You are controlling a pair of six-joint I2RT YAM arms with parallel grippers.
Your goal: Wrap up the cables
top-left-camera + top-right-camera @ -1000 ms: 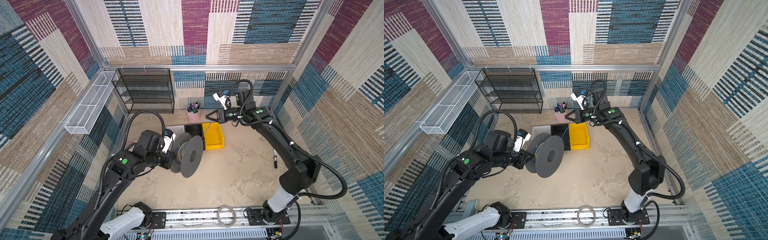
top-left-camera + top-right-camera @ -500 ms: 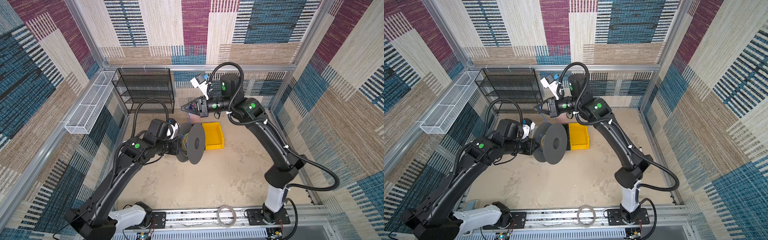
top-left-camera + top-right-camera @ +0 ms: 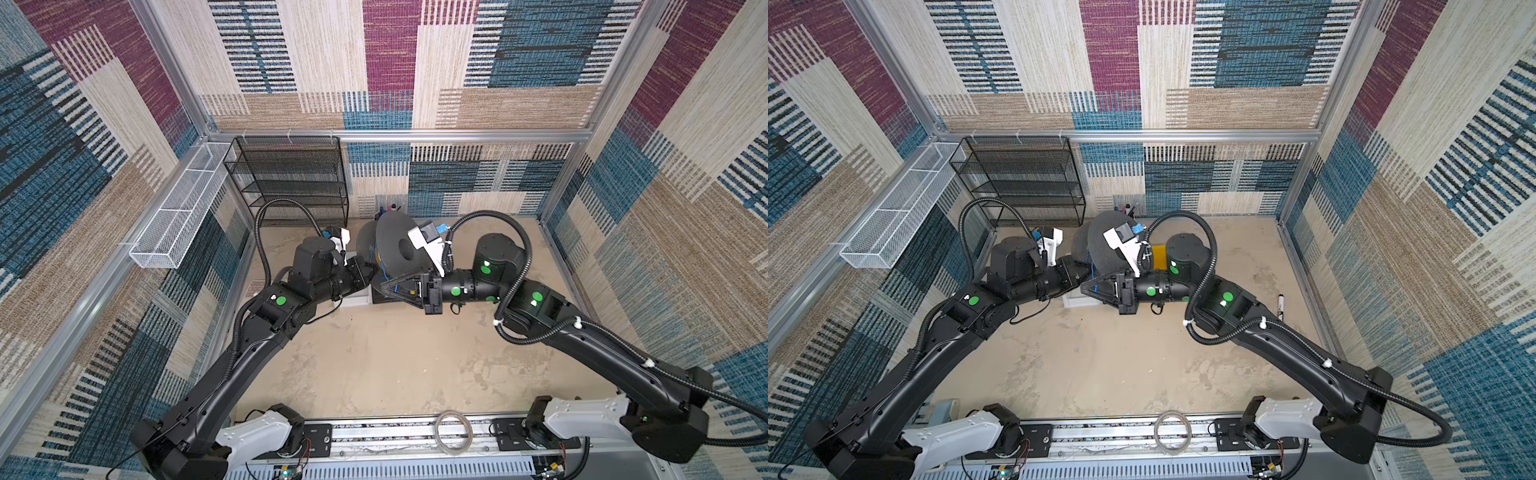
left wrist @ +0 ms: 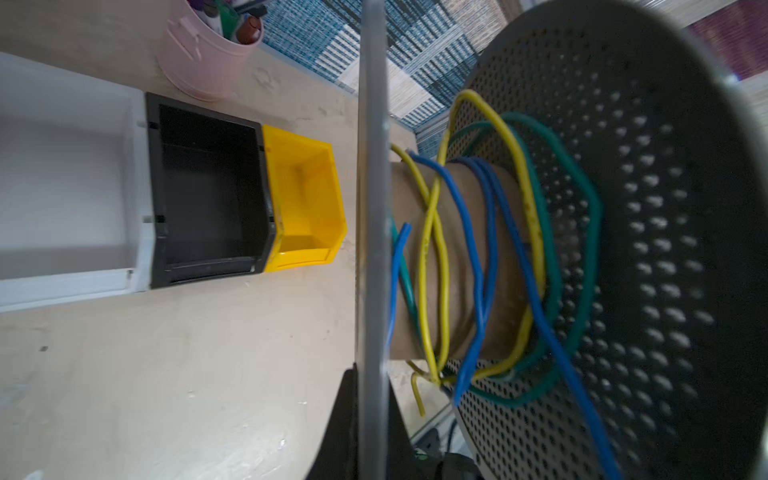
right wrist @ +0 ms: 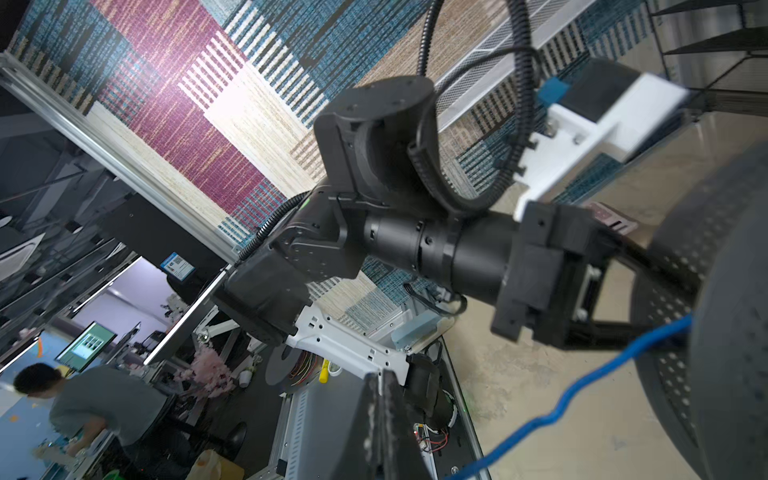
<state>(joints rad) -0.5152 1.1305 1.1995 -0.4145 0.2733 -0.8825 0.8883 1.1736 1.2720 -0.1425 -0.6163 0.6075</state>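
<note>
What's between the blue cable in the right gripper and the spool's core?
Nothing visible. The blue cable runs freely from the right gripper into the gap between the flanges of the spool; the core already carries loose yellow, green and blue turns.

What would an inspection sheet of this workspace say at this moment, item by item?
Surface: beige table, blotchy, no spill seen.
Job's things: perforated spool held off the table; blue cable, yellow cable and green cable wound loosely around its cardboard core.
Clutter: white bin, black bin and yellow bin in a row, empty where visible; pink cup of markers; loose marker; clear tubing ring on the front rail.
Grippers: left claw shut on a spool flange; right claw shut, apparently pinching the blue cable.
Cables: blue cable runs wavy from the spool to the right claw; ribbed hoses arch over both arms.
Surroundings: black mesh shelf, white wire basket, carpet-patterned walls.
</note>
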